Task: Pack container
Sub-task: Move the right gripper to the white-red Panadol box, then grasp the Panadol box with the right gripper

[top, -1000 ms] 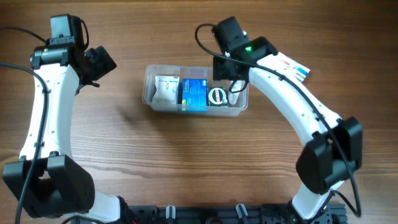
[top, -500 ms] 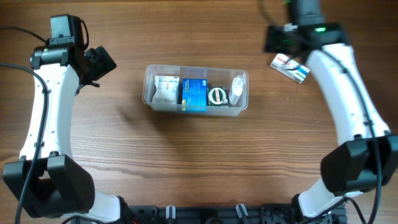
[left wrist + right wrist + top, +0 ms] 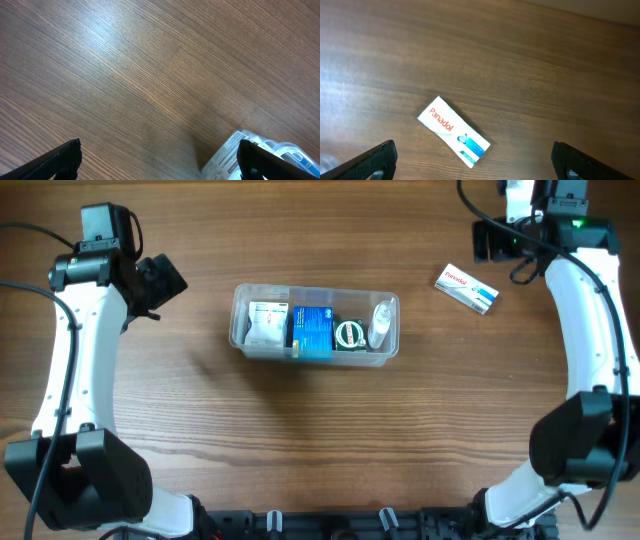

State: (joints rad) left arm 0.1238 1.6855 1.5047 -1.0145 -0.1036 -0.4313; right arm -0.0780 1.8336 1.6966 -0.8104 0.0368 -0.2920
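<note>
Right gripper (image 3: 472, 152), fingers apart, is swinging off to a box (image 3: 453, 131) right of the container (image 3: 237, 330), which is lying lengthwise left-to-right; left gripper (image 3: 159, 147) is gaping too.

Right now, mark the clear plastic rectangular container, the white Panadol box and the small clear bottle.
clear plastic rectangular container (image 3: 236, 320): overhead view, left rim.
white Panadol box (image 3: 453, 131): right wrist view, middle of printed top face.
small clear bottle (image 3: 381, 324): overhead view, middle of body.
</note>
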